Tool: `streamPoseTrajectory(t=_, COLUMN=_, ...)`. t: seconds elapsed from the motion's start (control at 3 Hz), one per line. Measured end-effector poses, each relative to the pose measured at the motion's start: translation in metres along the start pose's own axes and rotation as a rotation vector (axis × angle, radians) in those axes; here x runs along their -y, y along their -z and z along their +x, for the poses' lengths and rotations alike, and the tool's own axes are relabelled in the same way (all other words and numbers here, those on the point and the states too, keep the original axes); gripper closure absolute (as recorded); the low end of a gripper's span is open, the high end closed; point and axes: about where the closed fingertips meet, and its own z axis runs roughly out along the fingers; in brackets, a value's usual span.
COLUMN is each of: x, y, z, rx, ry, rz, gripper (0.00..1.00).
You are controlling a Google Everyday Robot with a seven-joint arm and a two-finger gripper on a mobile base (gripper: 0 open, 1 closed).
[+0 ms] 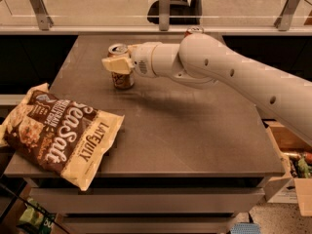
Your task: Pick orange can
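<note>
The gripper (117, 63), at the table's (195, 130) 11 o'clock against the orange can (122, 80), looks matt cream plastic. The can is shiny metal with a silver top. The arm (234, 77) is smooth white plastic, the table matt grey, and the chip bag (63, 135) glossy and crinkled, probably plastic film.
</note>
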Motion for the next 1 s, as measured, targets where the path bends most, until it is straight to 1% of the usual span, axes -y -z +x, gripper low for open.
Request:
streamPoseTrajectory(t=0.33, x=-0.0019, y=-0.0014, z=-0.0006, rx=0.000, ry=0.001, rz=-0.003, gripper=0.86)
streamPoseTrajectory(t=0.67, x=-0.0039, y=-0.0028, z=-0.0013, rx=0.000, ry=0.002, rz=-0.007, gripper=1.00)
streamPoseTrajectory(t=1.0, x=-0.0020, y=0.0006, z=-0.0062, rx=-0.004, ry=0.022, rz=-0.010, gripper=1.00)
